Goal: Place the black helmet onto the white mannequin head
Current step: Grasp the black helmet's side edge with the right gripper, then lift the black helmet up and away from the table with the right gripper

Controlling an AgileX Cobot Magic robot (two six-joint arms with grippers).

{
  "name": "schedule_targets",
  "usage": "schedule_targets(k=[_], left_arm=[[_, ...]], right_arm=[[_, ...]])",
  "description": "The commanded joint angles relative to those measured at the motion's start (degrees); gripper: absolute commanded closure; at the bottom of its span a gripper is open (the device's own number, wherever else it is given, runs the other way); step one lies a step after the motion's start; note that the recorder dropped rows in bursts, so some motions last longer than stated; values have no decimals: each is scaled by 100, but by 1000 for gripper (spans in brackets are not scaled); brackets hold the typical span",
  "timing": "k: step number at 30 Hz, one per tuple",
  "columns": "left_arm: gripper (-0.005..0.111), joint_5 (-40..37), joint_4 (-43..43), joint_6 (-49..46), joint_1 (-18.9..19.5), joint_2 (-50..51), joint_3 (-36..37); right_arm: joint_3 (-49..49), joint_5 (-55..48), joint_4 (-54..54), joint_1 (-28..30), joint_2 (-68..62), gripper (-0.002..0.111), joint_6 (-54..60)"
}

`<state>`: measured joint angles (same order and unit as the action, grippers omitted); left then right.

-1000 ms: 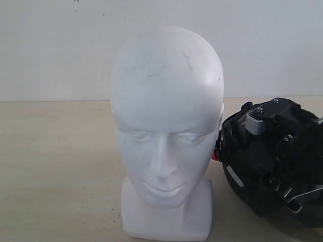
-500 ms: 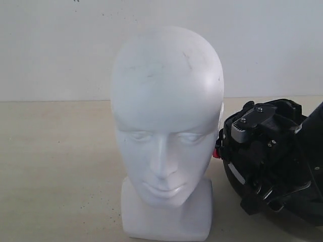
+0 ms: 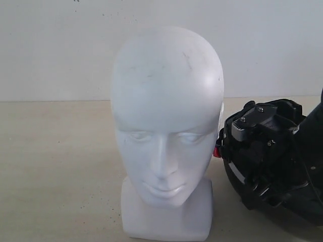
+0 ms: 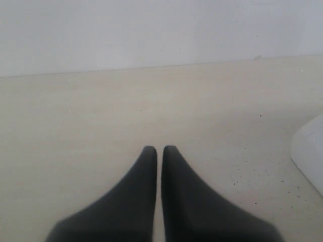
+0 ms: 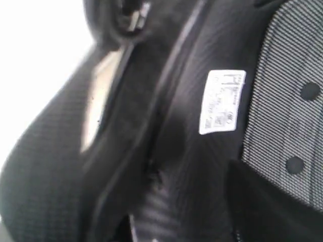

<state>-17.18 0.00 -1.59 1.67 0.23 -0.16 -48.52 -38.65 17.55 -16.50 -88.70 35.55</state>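
Observation:
The white mannequin head (image 3: 166, 101) stands upright on its square base in the middle of the exterior view, facing the camera. The black helmet (image 3: 298, 219) rests on the table close to its right, mostly hidden behind my right arm's wrist (image 3: 255, 123). My right gripper (image 5: 192, 222) reaches into the helmet (image 5: 166, 126); dark padded lining, a white label (image 5: 222, 101) and grey mesh fill that view. One dark finger (image 5: 272, 206) shows beside the lining, but the grip is unclear. My left gripper (image 4: 159, 149) is shut and empty over bare table, out of the exterior view.
A corner of the mannequin's white base (image 4: 309, 151) shows at the edge of the left wrist view. The beige table (image 3: 55, 166) ends at a white wall (image 3: 50, 50) behind the head. A small red part (image 3: 217, 153) sits at the helmet's side next to the head.
My right arm's wrist has swung lower and slightly towards the head over the helmet, mostly in the first half second. The head and the left gripper have not moved.

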Motion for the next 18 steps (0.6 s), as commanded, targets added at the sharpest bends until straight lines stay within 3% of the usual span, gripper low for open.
schedule_targets(k=[1, 7, 18], left_arm=[[102, 2, 0, -18, -20, -23, 16], [102, 2, 0, -18, -20, -23, 16], [102, 2, 0, -18, -20, -23, 16]], right_arm=[[5, 37, -183, -6, 4, 71, -226], [5, 75, -198, -6, 4, 106, -226], [-455, 45, -198, -6, 39, 108, -363]])
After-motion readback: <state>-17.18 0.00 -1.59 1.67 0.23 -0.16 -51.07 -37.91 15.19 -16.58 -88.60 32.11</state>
